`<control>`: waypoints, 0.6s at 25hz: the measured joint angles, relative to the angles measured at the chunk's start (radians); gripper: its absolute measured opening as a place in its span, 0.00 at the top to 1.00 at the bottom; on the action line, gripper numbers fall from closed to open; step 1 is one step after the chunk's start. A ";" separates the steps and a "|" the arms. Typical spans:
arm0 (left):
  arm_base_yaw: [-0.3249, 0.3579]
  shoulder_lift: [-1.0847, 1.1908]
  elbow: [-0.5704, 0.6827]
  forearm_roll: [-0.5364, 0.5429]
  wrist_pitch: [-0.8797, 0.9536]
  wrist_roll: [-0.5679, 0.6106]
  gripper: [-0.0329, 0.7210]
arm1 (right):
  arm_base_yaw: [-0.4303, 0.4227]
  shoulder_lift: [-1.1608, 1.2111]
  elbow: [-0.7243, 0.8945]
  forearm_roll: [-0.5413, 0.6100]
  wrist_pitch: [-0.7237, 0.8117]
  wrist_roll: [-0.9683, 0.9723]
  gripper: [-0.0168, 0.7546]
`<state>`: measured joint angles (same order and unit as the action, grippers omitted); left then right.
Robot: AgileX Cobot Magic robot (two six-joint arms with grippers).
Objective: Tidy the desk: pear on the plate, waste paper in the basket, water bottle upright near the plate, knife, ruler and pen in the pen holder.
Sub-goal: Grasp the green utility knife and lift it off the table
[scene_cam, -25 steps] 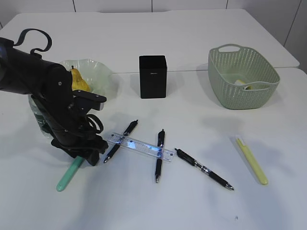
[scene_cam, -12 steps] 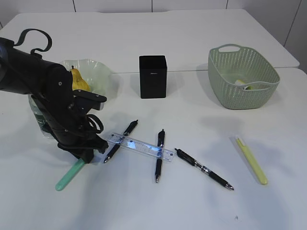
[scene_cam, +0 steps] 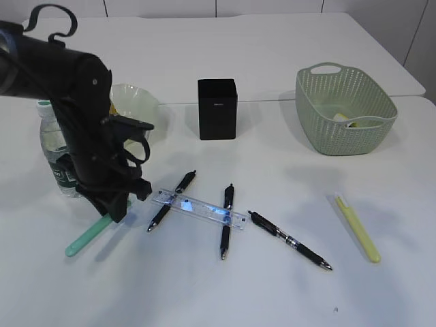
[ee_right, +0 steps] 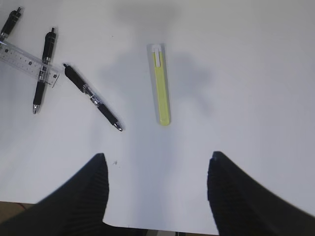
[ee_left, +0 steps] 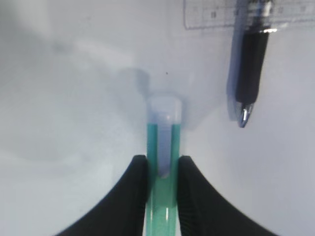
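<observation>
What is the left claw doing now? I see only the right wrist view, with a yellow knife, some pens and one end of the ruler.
Observer: The left claw is shut on a green knife.
Operator: Is that knife off the table?
Observer: In the exterior view it slants down from the claw. I cannot tell whether its far tip touches the table.
Operator: Where is the pen holder?
Observer: The black pen holder stands upright behind the pens, between the plate and the basket.
</observation>
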<state>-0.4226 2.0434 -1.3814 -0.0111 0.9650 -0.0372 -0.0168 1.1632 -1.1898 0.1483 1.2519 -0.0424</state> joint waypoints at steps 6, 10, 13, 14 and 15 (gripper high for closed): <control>0.000 0.000 -0.208 -0.032 0.218 0.000 0.81 | 0.000 0.000 0.000 0.000 0.000 0.000 0.33; 0.000 0.000 -0.375 -0.045 0.248 0.000 0.81 | 0.000 0.000 0.000 0.002 0.000 0.000 0.33; 0.000 0.000 -0.502 -0.056 0.252 0.000 0.81 | 0.000 0.000 0.000 0.002 0.000 0.000 0.33; 0.000 0.000 -0.542 -0.058 0.252 0.000 0.81 | 0.000 0.000 0.000 0.002 0.000 0.000 0.33; 0.000 0.000 -0.577 -0.061 0.241 0.000 0.81 | 0.000 0.000 0.000 0.002 0.000 0.000 0.33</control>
<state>-0.4226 2.0434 -1.9580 -0.0720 1.2062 -0.0372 -0.0168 1.1632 -1.1898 0.1505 1.2519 -0.0424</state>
